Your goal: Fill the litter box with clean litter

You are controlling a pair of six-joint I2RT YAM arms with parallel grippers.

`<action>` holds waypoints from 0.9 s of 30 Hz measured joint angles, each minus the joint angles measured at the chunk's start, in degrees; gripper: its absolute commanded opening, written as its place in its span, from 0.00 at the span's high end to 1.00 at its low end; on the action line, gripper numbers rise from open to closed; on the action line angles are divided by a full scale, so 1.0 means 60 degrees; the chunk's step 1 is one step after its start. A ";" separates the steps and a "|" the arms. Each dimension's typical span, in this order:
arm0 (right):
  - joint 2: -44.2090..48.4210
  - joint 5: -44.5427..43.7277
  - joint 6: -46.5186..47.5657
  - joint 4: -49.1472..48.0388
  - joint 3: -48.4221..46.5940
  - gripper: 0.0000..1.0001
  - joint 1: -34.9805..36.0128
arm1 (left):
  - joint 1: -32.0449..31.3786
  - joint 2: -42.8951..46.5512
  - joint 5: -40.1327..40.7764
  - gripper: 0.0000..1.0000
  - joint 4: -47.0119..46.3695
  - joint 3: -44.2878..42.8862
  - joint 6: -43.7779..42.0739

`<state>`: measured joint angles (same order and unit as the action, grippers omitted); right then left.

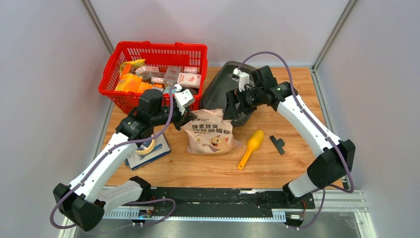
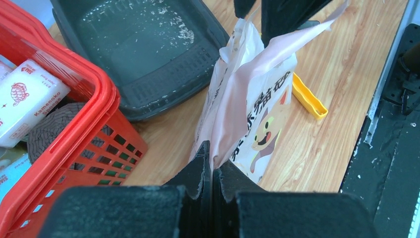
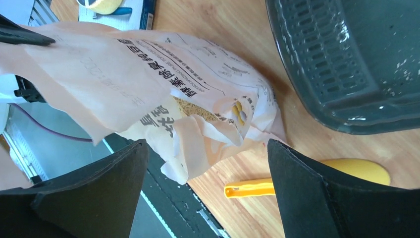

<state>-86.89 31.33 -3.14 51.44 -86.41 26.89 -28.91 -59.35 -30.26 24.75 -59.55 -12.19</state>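
From the top external camera we look steeply down from high behind the near edge of the tabletop [image 1: 297,166], taking in all of it from afar. Our left wrist camera sits close behind the left gripper [image 2: 212,158], facing the printed bag [image 2: 247,114] and the litter box [image 2: 148,49]. Our right wrist camera looks out through the right gripper [image 3: 206,144] at that same bag and litter box, near, from the opposite side.
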 measured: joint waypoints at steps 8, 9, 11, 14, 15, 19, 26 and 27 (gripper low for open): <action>-0.0015 -0.0149 -0.0299 0.0208 0.0219 0.05 0.0033 | 0.0000 0.0040 0.0142 1.00 -0.0251 0.0142 0.0328; -0.0022 -0.0164 -0.0357 0.0204 0.0219 0.04 0.0066 | 0.0000 0.0047 0.0146 1.00 -0.0270 0.0153 0.0372; -0.0069 -0.0222 -0.0597 0.0186 0.0219 0.02 0.0153 | 0.0000 0.0051 0.0175 1.00 -0.0299 0.0153 0.0488; -0.0277 -0.0499 -0.0845 0.0186 0.0186 0.00 0.0444 | 0.0000 0.0058 0.0295 1.00 -0.0310 0.0157 0.0656; -0.0412 -0.0678 -0.0903 0.0219 0.0109 0.00 0.0583 | 0.0000 0.0073 0.0342 1.00 -0.0324 0.0171 0.0725; -0.0954 -0.1526 -0.1067 0.0291 -0.0262 0.00 0.0951 | 0.0004 0.0248 0.0503 1.00 -0.0433 0.0324 0.0980; -0.1147 -0.3625 -0.1089 0.0761 -0.0656 0.00 0.1304 | 0.0000 0.0484 0.0641 1.00 -0.0659 0.0590 0.1279; -0.1147 -0.3931 -0.0969 0.0856 -0.0747 0.00 0.1333 | 0.0004 0.0499 0.0645 1.00 -0.0663 0.0597 0.1308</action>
<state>-93.78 7.75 -8.95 56.58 -90.89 34.89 -28.88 -56.36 -26.39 20.78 -55.96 -4.34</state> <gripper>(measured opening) 0.998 0.020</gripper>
